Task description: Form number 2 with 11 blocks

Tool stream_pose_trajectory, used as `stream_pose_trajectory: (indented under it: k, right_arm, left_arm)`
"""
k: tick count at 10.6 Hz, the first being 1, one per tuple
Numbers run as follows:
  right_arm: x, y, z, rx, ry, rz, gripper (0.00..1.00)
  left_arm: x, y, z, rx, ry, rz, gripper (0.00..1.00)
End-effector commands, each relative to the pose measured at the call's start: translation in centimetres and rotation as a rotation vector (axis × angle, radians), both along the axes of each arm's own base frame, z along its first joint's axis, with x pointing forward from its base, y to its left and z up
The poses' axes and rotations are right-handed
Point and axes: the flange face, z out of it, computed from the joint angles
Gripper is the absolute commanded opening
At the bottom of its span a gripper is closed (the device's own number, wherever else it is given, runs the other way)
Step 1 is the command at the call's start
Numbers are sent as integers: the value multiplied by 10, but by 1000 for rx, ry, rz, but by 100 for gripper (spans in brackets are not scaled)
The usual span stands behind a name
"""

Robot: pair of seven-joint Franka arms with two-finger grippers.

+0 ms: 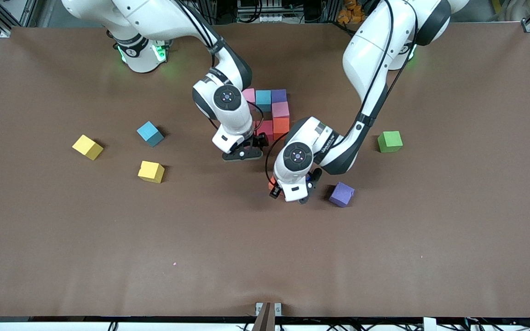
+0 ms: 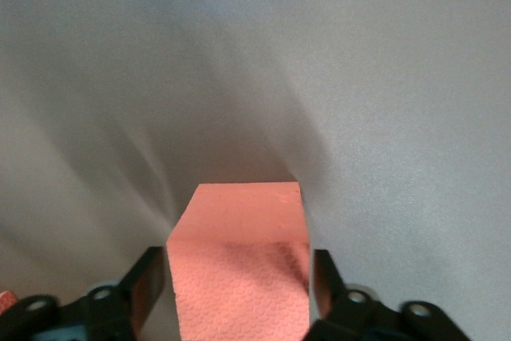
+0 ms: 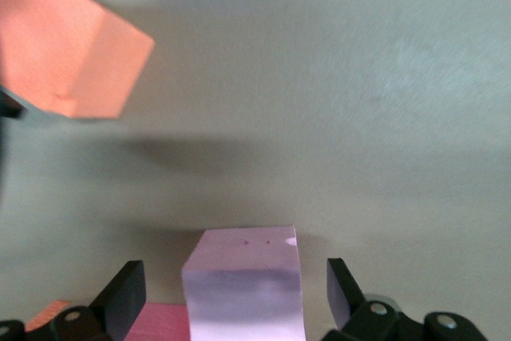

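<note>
A partial number 2 lies mid-table: a row of pink [image 1: 248, 95], blue [image 1: 263, 98] and purple [image 1: 279, 95] blocks. Nearer the camera come a pink [image 1: 280, 109], an orange [image 1: 281, 125] and a red block [image 1: 265, 127]. My right gripper [image 1: 243, 154] stands low at the end of the red block's row. It is open around a pink block [image 3: 243, 285], clear of both fingers, with the red block [image 3: 164, 321] beside it. My left gripper [image 1: 288, 193] is closing on an orange block [image 2: 239, 277], also seen in the front view [image 1: 273, 185], just above the table.
Loose blocks lie around: two yellow [image 1: 87, 147] [image 1: 151, 171] and a blue [image 1: 150, 133] toward the right arm's end. A purple [image 1: 341, 194] lies beside the left gripper, and a green cube [image 1: 389, 141] toward the left arm's end. Bare brown table [image 1: 265, 257] lies nearer the camera.
</note>
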Motion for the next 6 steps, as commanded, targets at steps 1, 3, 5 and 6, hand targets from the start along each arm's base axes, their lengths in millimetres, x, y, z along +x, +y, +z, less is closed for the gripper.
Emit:
stream_pose_trajectory:
  k: [1, 3, 5, 6]
  right_arm:
    - [18, -28, 34, -7, -12, -49, 100]
    - [39, -57, 48, -25, 4, -92, 100]
    - [58, -98, 41, -66, 53, -128, 100]
    - [69, -123, 35, -77, 67, -170, 100]
  left_arm:
    - [3, -4, 1, -22, -6, -20, 71]
    - [2, -5, 1, -24, -8, -43, 58]
    - [-5, -13, 2, -28, -11, -87, 49]
    - [-6, -15, 5, -32, -15, -93, 46]
